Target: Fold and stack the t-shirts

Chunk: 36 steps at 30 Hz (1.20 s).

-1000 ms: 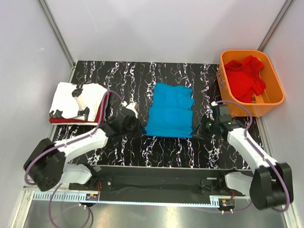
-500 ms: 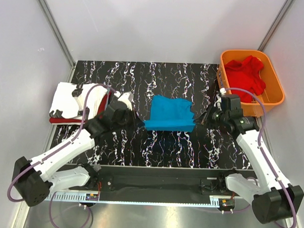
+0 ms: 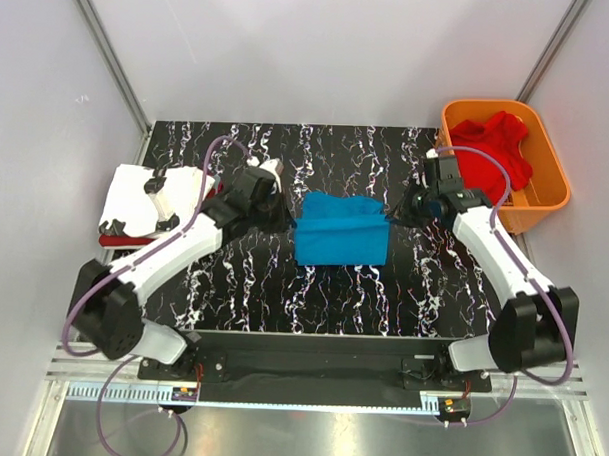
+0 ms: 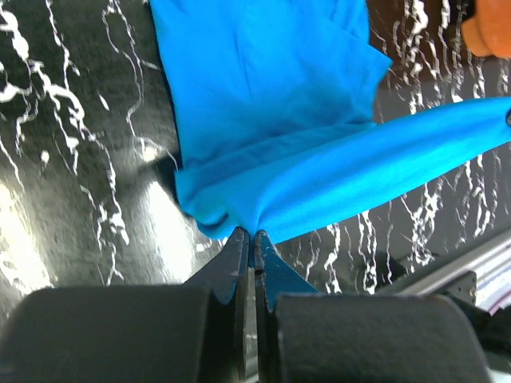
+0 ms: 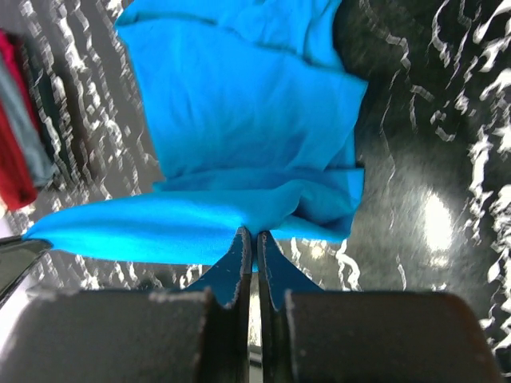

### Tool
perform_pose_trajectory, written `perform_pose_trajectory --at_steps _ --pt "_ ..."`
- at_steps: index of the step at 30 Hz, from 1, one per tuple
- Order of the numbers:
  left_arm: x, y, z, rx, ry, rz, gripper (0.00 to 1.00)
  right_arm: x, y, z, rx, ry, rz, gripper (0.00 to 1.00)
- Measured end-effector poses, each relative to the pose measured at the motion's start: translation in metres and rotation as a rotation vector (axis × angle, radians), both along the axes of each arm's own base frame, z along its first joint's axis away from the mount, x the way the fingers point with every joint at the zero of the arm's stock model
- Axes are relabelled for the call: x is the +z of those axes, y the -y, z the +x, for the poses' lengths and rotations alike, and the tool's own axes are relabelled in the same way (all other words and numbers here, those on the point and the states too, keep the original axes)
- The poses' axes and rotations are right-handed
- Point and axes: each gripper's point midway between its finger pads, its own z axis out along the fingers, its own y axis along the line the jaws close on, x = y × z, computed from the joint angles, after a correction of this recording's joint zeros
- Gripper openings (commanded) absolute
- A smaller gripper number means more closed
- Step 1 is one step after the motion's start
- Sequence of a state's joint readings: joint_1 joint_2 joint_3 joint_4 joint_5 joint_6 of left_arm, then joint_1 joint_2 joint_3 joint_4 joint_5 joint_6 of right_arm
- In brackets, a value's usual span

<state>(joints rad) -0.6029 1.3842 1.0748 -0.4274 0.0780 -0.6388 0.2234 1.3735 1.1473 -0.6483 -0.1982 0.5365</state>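
I've got the blue t-shirt [image 3: 341,239] mid-bench, and both arms are on it. The left pincer [image 3: 287,218] is clenched on the shirt's left corner. On the left wrist view its fingers [image 4: 236,254] are pressed tight together with a bunch of blue cloth nipped at the tips. The right pincer [image 3: 392,212] is clamped on the opposite corner, and the right wrist view shows the same thing: jaws closed, blue fabric gathered right at the fingertips [image 5: 270,257].

The held edge runs taut between the two pincers, across the middle of the shirt and above the layer lying flat on the black marbled bench [image 3: 242,286].

Off to the left, the white t-shirt [image 3: 136,194] with black marks sits at the bench's edge on top of the dark red t-shirt [image 3: 119,242], which shows only as a strip beneath it. At far right, the brighter red t-shirt [image 3: 492,155] is crumpled inside the orange basket [image 3: 553,167].
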Motion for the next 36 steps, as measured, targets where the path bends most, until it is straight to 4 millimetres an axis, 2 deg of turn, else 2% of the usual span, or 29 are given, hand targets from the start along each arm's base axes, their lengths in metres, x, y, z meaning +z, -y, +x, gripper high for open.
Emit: perform_pose_trajectory --at_steps 12,20,25,26,27,28,29,31,32,34,36 --pt "0.002 0.017 0.073 0.005 0.016 0.025 0.0 -0.02 0.013 0.062 -0.066 -0.017 -0.067 0.0" --pt "-0.022 0.021 0.12 0.028 -0.024 0.036 0.0 -0.037 0.019 0.115 -0.101 -0.026 -0.075 0.0" --pt "-0.033 0.026 0.166 0.037 -0.017 0.016 0.08 -0.054 0.026 0.155 -0.129 -0.018 -0.071 0.0" --pt "-0.035 0.027 0.178 0.038 -0.012 0.005 0.09 -0.058 0.028 0.165 -0.136 -0.009 -0.067 0.04" --pt "-0.041 0.028 0.191 0.04 -0.008 -0.004 0.2 -0.062 0.029 0.176 -0.14 0.003 -0.053 0.19" --pt "-0.044 0.028 0.205 0.042 0.002 -0.013 0.56 -0.065 0.029 0.184 -0.147 0.014 -0.035 0.54" --pt "-0.051 0.027 0.217 0.048 0.007 -0.015 0.61 -0.068 0.03 0.195 -0.156 0.029 -0.015 0.6" --pt "-0.065 0.018 0.234 0.075 -0.001 -0.018 0.65 -0.074 0.035 0.209 -0.156 0.063 0.009 0.64" --pt "-0.072 0.009 0.239 0.092 -0.01 -0.014 0.73 -0.076 0.036 0.214 -0.156 0.074 0.022 0.69" --pt "-0.084 -0.005 0.24 0.114 -0.026 -0.003 0.78 -0.078 0.042 0.218 -0.165 0.092 0.03 0.71" --pt "-0.093 -0.02 0.237 0.138 -0.036 0.005 0.78 -0.078 0.045 0.218 -0.168 0.117 0.033 0.71"
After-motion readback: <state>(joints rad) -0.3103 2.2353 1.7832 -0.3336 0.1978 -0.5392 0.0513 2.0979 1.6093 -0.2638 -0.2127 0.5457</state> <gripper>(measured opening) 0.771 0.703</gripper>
